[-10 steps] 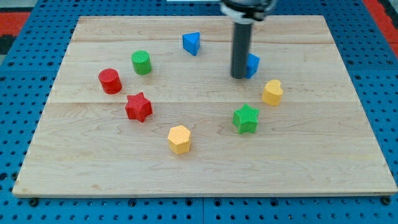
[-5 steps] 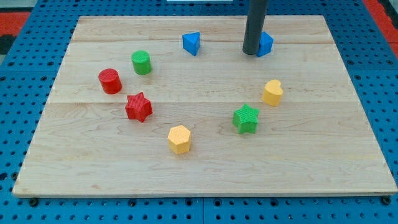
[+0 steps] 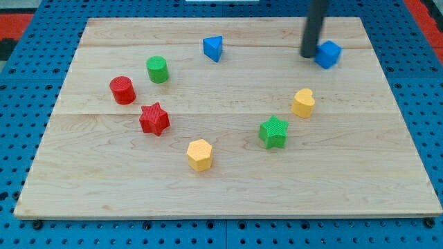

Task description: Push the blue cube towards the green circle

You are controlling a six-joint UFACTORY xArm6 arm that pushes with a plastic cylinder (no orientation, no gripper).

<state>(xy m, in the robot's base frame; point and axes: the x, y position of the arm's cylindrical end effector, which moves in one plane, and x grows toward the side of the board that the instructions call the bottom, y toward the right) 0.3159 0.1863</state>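
Observation:
The blue cube [image 3: 329, 54] sits near the view's top right of the wooden board [image 3: 221, 187]. My tip [image 3: 309, 54] stands right against the cube's left side. The green circle [image 3: 158, 70] is a short green cylinder far off at the view's upper left. The rod rises from my tip out of the view's top.
A blue triangle [image 3: 213, 48] lies between cube and green circle. A red cylinder [image 3: 122, 90] and a red star [image 3: 154, 119] are at the left. A yellow hexagon [image 3: 199, 154], a green star [image 3: 274, 132] and a yellow block [image 3: 303, 102] lie lower down.
My tip moved up and to the view's right. The blue cube went with it, up and rightward, away from the green circle. The other blocks stayed put.

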